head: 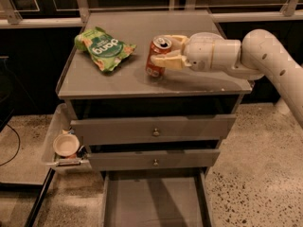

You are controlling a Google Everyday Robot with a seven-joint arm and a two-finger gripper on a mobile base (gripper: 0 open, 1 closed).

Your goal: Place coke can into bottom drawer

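The coke can (155, 57), red-orange with a silver top, is tilted slightly and lifted just above the grey cabinet top (189, 82). My gripper (166, 51) reaches in from the right and is shut on the can, with one cream finger (171, 63) across its side. The bottom drawer (152, 200) is pulled open at the foot of the cabinet, its flat floor bare.
A green snack bag (104, 48) lies on the cabinet top to the can's left. Two upper drawer fronts with brass knobs (155, 132) are closed. A white bowl (66, 144) sits in a side tray on the cabinet's left.
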